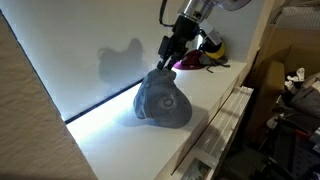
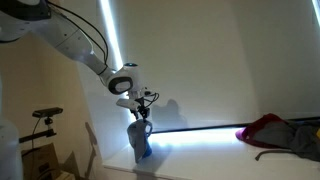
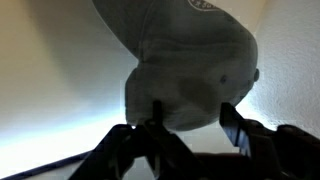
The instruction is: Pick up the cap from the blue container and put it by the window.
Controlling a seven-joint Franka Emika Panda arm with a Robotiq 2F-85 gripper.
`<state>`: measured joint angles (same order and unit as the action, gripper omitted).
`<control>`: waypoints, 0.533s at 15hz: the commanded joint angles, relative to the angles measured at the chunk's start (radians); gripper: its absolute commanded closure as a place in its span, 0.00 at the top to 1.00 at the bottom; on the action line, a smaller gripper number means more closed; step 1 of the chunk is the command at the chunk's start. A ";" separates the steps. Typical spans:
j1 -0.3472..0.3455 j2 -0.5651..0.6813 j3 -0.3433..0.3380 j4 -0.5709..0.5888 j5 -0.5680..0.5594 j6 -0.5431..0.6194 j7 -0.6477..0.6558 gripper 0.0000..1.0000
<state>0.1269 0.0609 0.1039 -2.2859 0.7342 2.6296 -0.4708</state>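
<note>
The grey-blue cap (image 1: 160, 100) with a pale round logo stands on the white ledge right by the window (image 1: 70, 60), next to its glowing bottom strip. It also shows in an exterior view (image 2: 138, 130) and fills the wrist view (image 3: 190, 70). A blue part shows under it (image 2: 144, 150); I cannot tell whether this is the blue container, which is otherwise hidden. My gripper (image 1: 167, 55) is just above the cap's top. Its fingers (image 3: 192, 122) are spread on either side of the fabric, open.
A purple cap (image 1: 192, 62) and a yellow-and-black item (image 1: 212, 45) lie further along the ledge; the purple cap also shows in an exterior view (image 2: 270, 128). The ledge's edge (image 1: 215, 120) drops to cluttered shelves. A tripod (image 2: 45, 115) stands nearby.
</note>
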 commanded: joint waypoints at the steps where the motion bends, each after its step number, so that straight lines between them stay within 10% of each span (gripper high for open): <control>1: -0.027 -0.002 0.004 0.013 -0.001 -0.030 -0.012 0.32; 8: -0.035 -0.002 -0.002 0.019 -0.040 -0.024 0.013 0.00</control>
<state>0.1101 0.0596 0.0991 -2.2773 0.7225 2.6279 -0.4697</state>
